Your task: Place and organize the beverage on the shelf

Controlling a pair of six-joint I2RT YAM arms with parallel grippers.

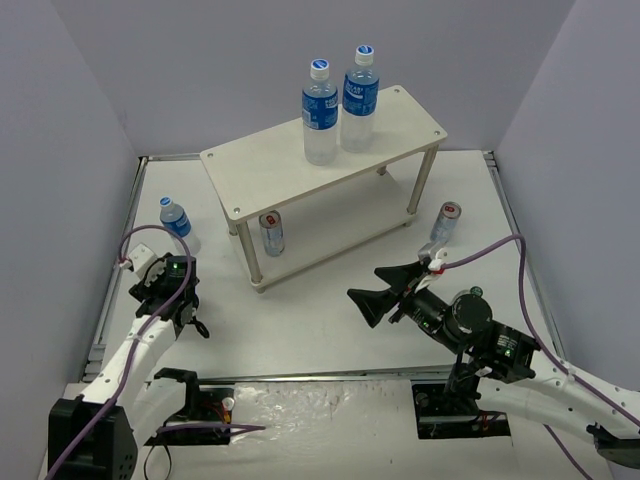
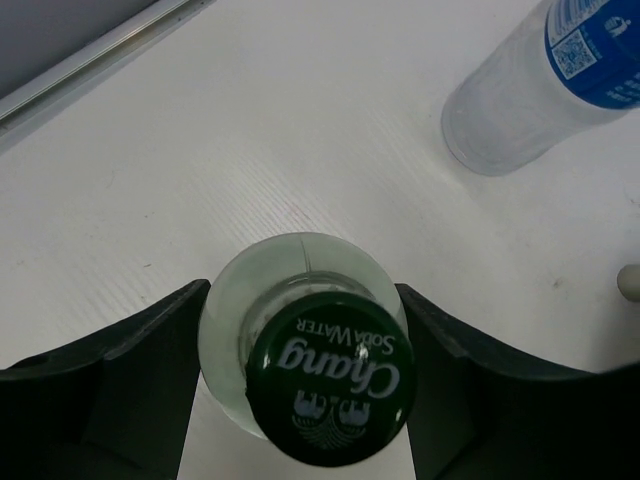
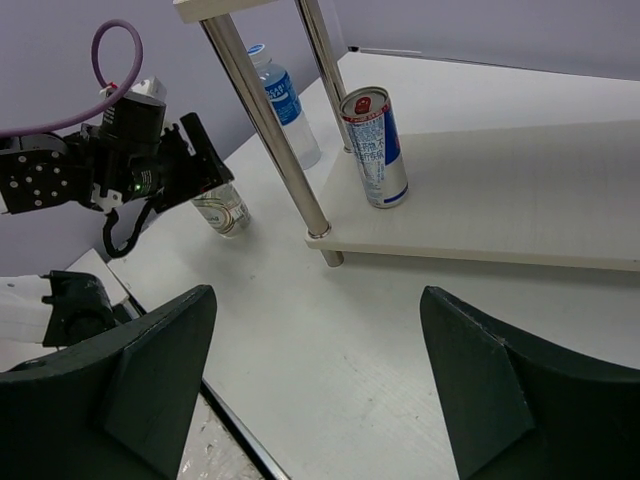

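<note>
A small clear bottle [image 2: 232, 318] with a green cap stands on the table between my left gripper's [image 2: 302, 294] fingers, which press against both its sides. From the right wrist view the same bottle [image 3: 222, 208] stands upright under that gripper [image 3: 196, 168]. The pale shelf [image 1: 402, 122] carries two tall blue-labelled bottles [image 1: 320, 112] on top and a can [image 1: 271, 233] on its lower board. Another tall bottle [image 1: 176, 220] stands left of the shelf, and a can [image 1: 446, 224] stands to its right. My right gripper [image 1: 366, 300] hangs open over the table, holding nothing.
Grey walls enclose the table on three sides. A metal rail [image 1: 122, 255] runs along the left edge. The shelf's thin metal legs [image 3: 268, 130] stand between the two arms. A purple cable [image 1: 500, 245] trails from the right arm.
</note>
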